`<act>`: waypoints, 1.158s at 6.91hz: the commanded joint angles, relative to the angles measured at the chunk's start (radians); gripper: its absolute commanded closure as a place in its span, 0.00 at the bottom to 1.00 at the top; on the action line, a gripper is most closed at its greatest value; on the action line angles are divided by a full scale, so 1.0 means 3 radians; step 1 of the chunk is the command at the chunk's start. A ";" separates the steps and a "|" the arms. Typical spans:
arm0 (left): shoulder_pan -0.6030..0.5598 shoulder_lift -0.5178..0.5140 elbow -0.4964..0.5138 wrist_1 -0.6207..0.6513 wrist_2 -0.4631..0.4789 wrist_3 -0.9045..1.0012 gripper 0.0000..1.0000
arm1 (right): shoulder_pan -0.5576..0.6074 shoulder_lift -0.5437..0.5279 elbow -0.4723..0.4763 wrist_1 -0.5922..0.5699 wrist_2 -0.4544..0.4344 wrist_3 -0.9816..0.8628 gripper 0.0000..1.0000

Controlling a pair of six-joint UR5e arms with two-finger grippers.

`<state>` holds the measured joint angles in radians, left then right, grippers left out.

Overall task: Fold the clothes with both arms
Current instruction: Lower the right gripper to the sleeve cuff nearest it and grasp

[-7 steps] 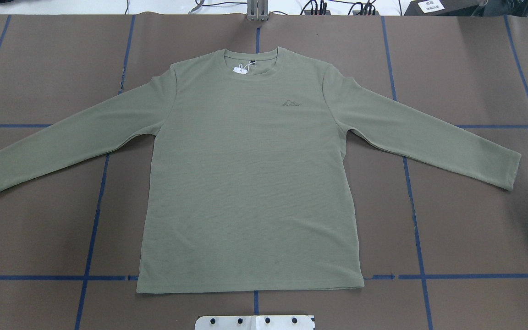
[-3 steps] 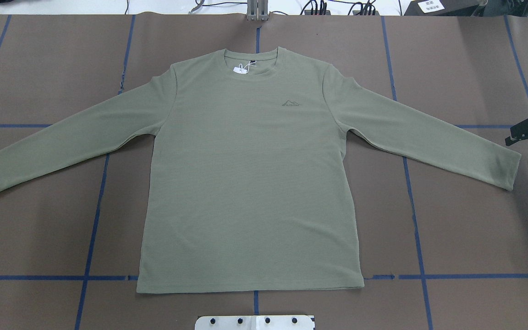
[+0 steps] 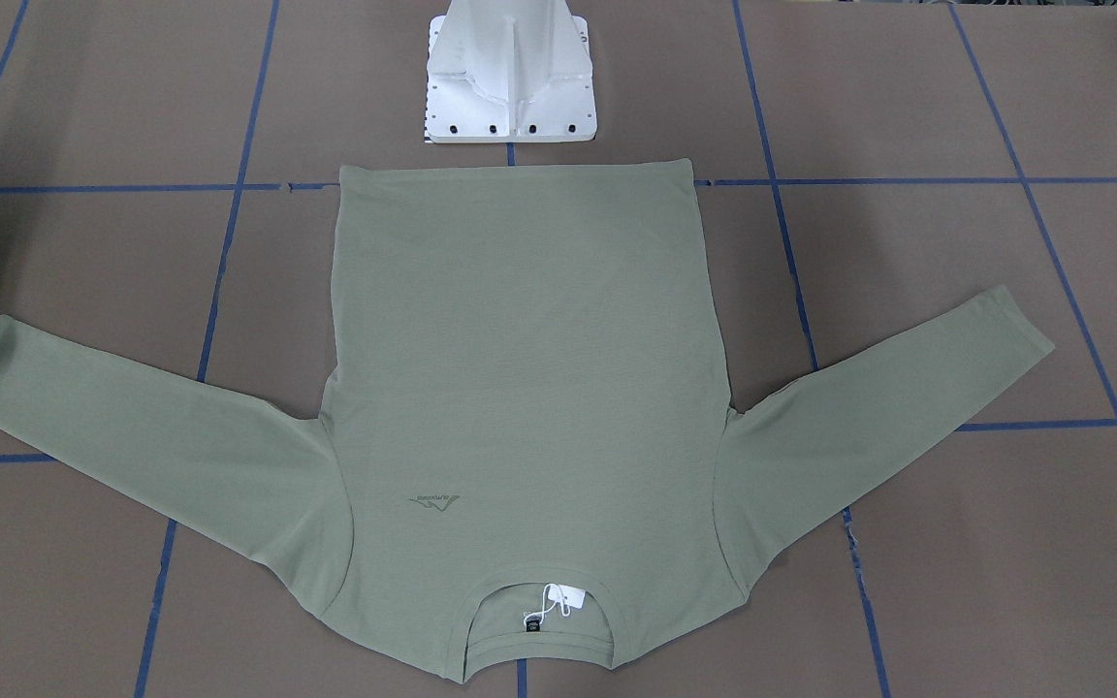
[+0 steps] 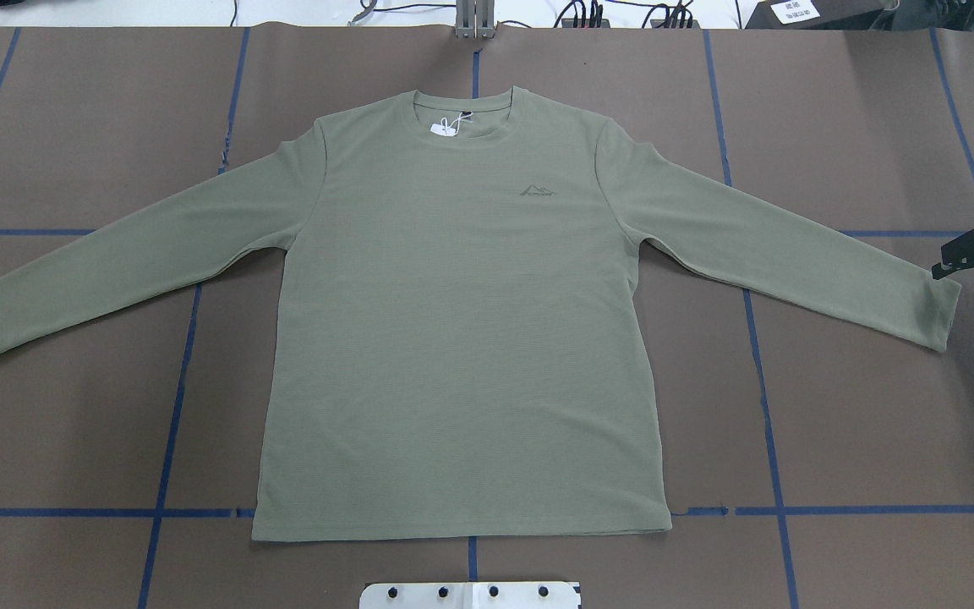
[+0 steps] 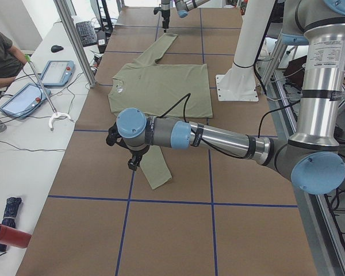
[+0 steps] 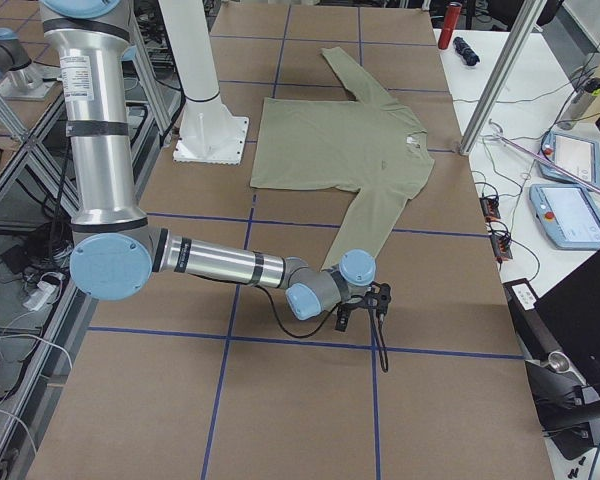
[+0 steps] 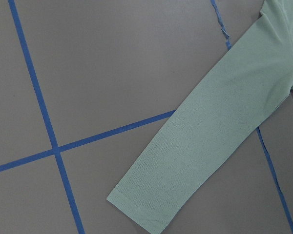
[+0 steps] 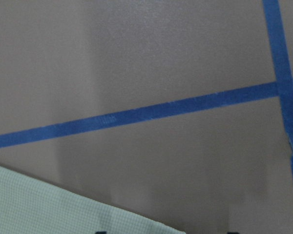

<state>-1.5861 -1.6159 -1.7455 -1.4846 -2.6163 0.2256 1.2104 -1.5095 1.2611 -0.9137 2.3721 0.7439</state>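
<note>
- We see the shirt (image 4: pixel 462 338) lying flat and front up on the bench (image 4: pixel 73 423). Its neck is on the side away from the robot, and its hem is near the pedestal (image 3: pixel 510 78) but apart from it.
- Both sleeves are spread wide, slanting outward and back toward the robot's side.
- A white tag (image 4: pixel 440 128) sits in the neck opening.
- The right arm (image 6: pixel 220 265) reaches out low over the bench.
- The right end effector (image 4: pixel 969 269) sits just beyond the cuff (image 4: pixel 943 313) of the right sleeve (image 4: pixel 791 245), on its outer side.
- Its two fingers (image 4: pixel 965 251) stand apart with nothing held between them, and the sleeve lies flat.
- In the overhead view one finger meets the corner of the cuff, but we cannot tell whether it touches the cloth.
- The right wrist view is close to the bench, with the cuff's edge in its lower left corner.
- The left arm (image 5: pixel 218 138) stretches out across the bench.
- The left end effector (image 5: pixel 134 162) hangs above the left sleeve (image 7: pixel 210 146), toward its cuff end and clear of the cloth.
- We see this end effector only from the side, so we cannot tell whether it is spread or closed.
- The left wrist view looks down on the lower sleeve and cuff, which lie across a tape line (image 7: pixel 112 131).
</note>
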 commanded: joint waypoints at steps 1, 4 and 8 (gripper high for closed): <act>0.0000 0.0012 -0.0021 -0.0001 0.0008 0.0005 0.00 | -0.0031 0.0020 -0.0026 0.0014 0.0003 0.0036 0.17; 0.0000 0.0012 -0.0016 0.0004 0.0008 0.0005 0.00 | -0.0052 0.0021 -0.0021 0.0014 0.0003 0.0031 0.29; -0.0005 0.0018 -0.0026 0.0004 0.0008 0.0005 0.00 | -0.0052 0.0015 -0.0016 0.0019 0.0008 0.0031 1.00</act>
<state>-1.5875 -1.6107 -1.7522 -1.4834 -2.6139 0.2270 1.1947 -1.5046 1.2547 -0.9085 2.3735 0.7540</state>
